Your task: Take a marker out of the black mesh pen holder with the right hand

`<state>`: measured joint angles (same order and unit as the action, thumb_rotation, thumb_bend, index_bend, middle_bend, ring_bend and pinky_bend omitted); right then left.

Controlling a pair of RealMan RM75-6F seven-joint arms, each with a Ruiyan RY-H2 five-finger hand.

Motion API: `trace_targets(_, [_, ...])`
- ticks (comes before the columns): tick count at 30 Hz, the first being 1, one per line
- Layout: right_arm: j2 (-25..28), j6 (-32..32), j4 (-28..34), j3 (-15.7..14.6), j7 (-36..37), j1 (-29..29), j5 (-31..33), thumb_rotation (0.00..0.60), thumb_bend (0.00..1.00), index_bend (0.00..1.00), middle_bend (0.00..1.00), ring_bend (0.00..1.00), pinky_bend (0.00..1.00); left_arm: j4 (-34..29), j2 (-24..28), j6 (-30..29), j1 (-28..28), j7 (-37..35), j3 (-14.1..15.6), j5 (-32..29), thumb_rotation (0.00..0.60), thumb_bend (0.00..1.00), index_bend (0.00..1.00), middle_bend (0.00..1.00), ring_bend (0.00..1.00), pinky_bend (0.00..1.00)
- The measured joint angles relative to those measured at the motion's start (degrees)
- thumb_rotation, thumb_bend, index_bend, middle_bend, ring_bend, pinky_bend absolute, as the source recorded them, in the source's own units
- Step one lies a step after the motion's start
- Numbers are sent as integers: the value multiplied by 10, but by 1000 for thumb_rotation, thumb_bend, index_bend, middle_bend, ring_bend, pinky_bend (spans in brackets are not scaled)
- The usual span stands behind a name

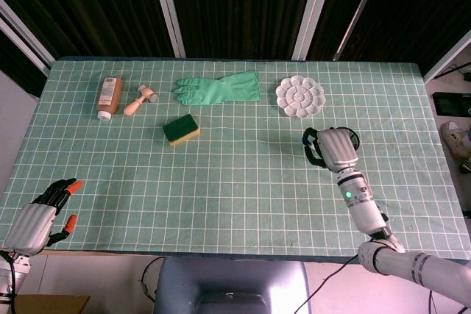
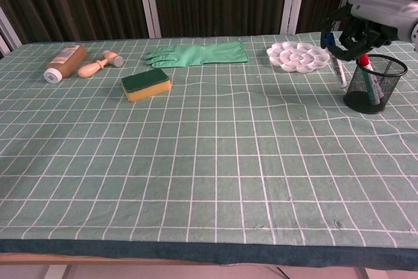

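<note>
Right robot hand [image 2: 366,24] grips a white marker [image 2: 339,70] between curled fingers; the marker hangs roughly upright, capped end up, outside and just left of the black mesh pen holder [image 2: 374,84] in the chest view. The lower end appears to sit just above the tabletop [image 2: 215,161], though contact cannot be confirmed. A red-capped marker [image 2: 363,57] and a green one stand inside the holder.

Step in hand, by judgement: extraction is complete or nearly so, and what remains is carrying the marker clear.
- Keep the grip firm and the marker close to vertical so it does not swing into the holder's rim.
- Move away from the holder before any lowering; the mesh holder looks light and could tip if bumped.
- Keep the lower end off the cloth to avoid snagging.

Pose, near to far:
- Left robot hand [image 1: 40,215] hovers over the near left edge of the tabletop, fingers loosely spread, holding nothing.
- Right forearm rises from the near right corner and angles inward; in the head view the back of the right robot hand faces up and covers most of the holder.
- Beyond it lies a white paint palette [image 2: 298,56].
- Across the far side lie a green rubber glove [image 2: 199,54], a yellow-green sponge [image 2: 146,84], a small wooden mallet [image 2: 99,65] and a brown bottle [image 2: 64,62], all well apart from the working hand.
</note>
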<state>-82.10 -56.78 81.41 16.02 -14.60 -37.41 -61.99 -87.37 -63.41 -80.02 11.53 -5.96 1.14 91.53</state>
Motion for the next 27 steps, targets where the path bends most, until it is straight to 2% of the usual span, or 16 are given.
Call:
trace_targets(8, [-79,53,-118,-12,-49,-47,50,600,779,729,1000,1000,1000,0,1,-2,-1,-3,0,1,600,476,150,103,96,361])
trace_targets(14, [-117,69,-176,-17,-52,-60,63,600,747,609,1000,1000,1000,1,1,0,0,-3,1,1,600,475,150,105,96,362])
trace_targets(15, [-120,72,-180,-18,-51,-62,65,600,723,579,1000,1000,1000,1,2,0,0,-4,1,1,600,475,150,105,97,362])
trace_targets(19, [-125,77,-191,-20,-49,-62,68,600,504,312,1000,1000,1000,0,2,1,0,-3,1,1,600,476,150,106,99,362])
trace_targets(22, [-129,82,-206,-20,-47,-60,76,600,404,172,1000,1000,1000,0,1,2,0,-1,2,2,600,476,150,106,100,362])
trace_targets(25, [-128,81,-208,-18,-38,-56,78,600,331,57,1000,1000,995,0,1,3,1,0,1,1,600,476,149,107,100,363])
trace_targets(27, [-124,77,-207,-16,-28,-52,77,600,315,23,1000,1000,978,-1,1,4,1,0,1,0,600,476,150,106,100,363])
